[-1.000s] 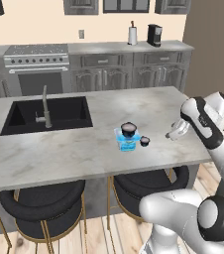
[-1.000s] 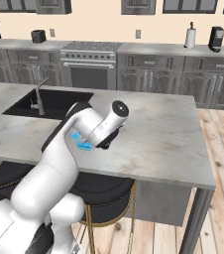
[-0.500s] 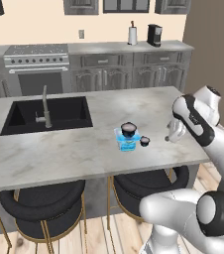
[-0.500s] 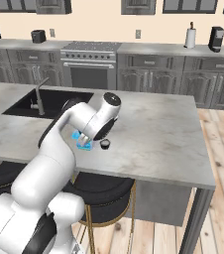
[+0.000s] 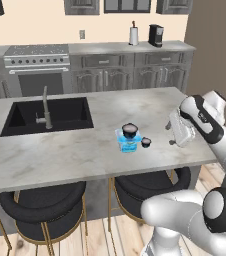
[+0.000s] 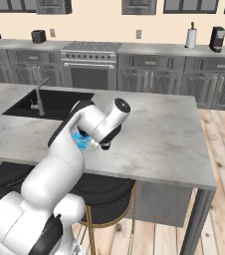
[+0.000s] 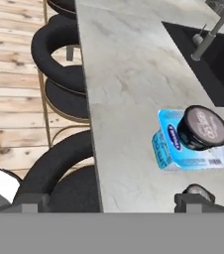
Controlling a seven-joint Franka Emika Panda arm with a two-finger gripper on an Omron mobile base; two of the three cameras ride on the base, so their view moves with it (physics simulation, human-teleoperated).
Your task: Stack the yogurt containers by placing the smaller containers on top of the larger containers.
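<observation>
A white robot arm hangs over a marble kitchen island, midway through stacking yogurt containers. Behind the island runs a grey cabinet wall with a steel range, a paper-towel roll and a coffee maker; a black sink with its tap is set into the island top, well apart from the work. Two black stools are tucked under the near edge.

The light-blue tub lies flat near the front edge of the island, and the bigger dark cup already sits on its lid, so that part of the job looks done. The tiny dark cup stands on the marble just beside the tub.

The gripper hovers near the tiny cup, on the side away from the tub, its fingers spread wide and holding nothing. In the hand view the tiny cup peeks up beside one fingertip.

The step in hand appears to be the reach for the tiny cup. The next move likely calls for centring the fingers over it and lowering; the tub and stacked cup stand close by and could be nudged.
</observation>
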